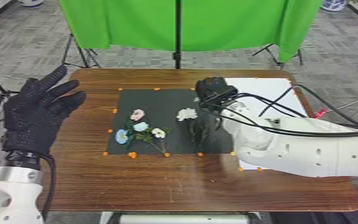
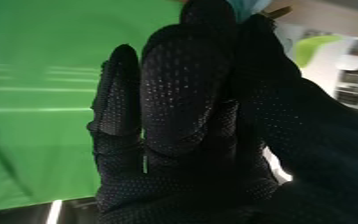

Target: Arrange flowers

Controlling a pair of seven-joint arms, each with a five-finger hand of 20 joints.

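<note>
At the left, my left hand is open, its fingers pointing up and away. My right hand is over the far right part of the dark mat. A pink flower, a blue flower, a pale blue flower and a small white flower lie grouped on the mat. A larger white flower lies beside them. In the right wrist view, the thumb and a finger of my right hand pinch a light-blue thing with a brown tip; its full shape is hidden.
A white sheet lies under and behind my right arm, at the right of the brown table. Orange marks border the mat. Black cables loop along the right arm. A green cloth hangs beyond the table.
</note>
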